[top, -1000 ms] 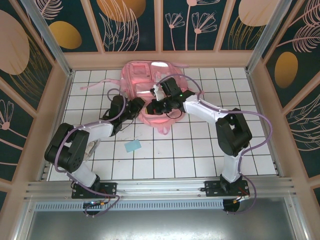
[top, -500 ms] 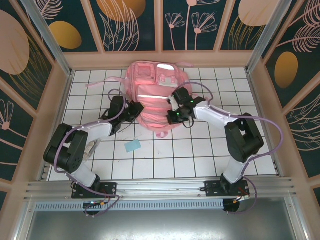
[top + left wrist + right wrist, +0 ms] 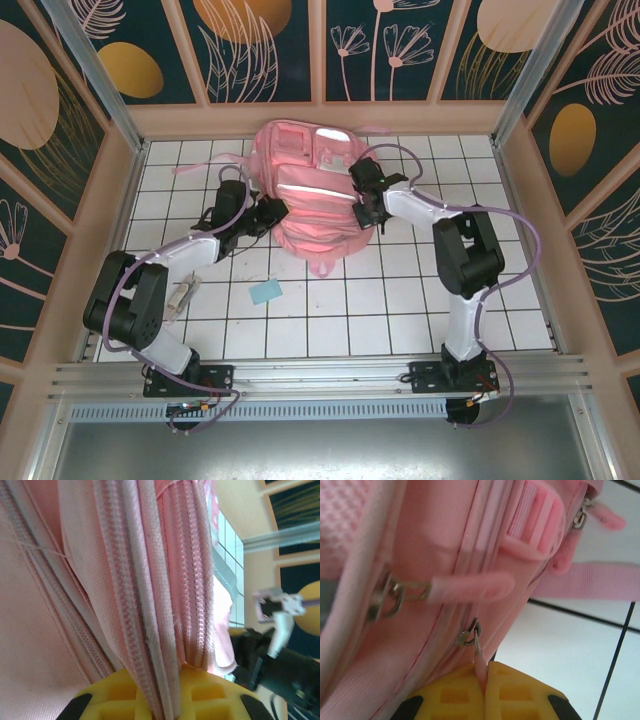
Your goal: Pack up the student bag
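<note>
At the far middle of the white-tiled tabletop (image 3: 400,300), the right hand (image 3: 483,680) is closed tight on a thin pink zip pull (image 3: 479,666). The left hand (image 3: 167,702) pinches a fold of zip seam (image 3: 150,605) on the opposite flank of the student bag (image 3: 310,190). The backpack looks soft and light (its cloth puckers at both grips) and is likely to sag and slide. The pulls, the seams or a webbing strap (image 3: 580,580) seem the surest holds.

Left hand (image 3: 167,700) on the student bag (image 3: 90,580)
Yellow pads (image 3: 212,700) pinch its pink zipper seam (image 3: 155,605); a dark arm (image 3: 285,665) behind.
</note>
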Available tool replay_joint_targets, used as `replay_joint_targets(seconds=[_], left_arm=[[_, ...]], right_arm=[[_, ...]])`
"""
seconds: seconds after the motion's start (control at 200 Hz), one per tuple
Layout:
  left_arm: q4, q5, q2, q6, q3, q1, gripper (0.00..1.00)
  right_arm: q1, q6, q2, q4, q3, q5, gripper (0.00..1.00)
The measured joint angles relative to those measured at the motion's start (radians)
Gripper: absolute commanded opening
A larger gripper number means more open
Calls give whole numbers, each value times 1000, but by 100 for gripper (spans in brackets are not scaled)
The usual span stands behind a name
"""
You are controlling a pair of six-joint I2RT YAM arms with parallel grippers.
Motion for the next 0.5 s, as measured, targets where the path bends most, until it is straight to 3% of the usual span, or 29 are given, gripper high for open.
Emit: replay_joint_targets(seconds=[0.5], left_arm=[[-212,127,59,257,171,36,0]], right_arm=[[-116,-401,-3,451,-51,-58,0]])
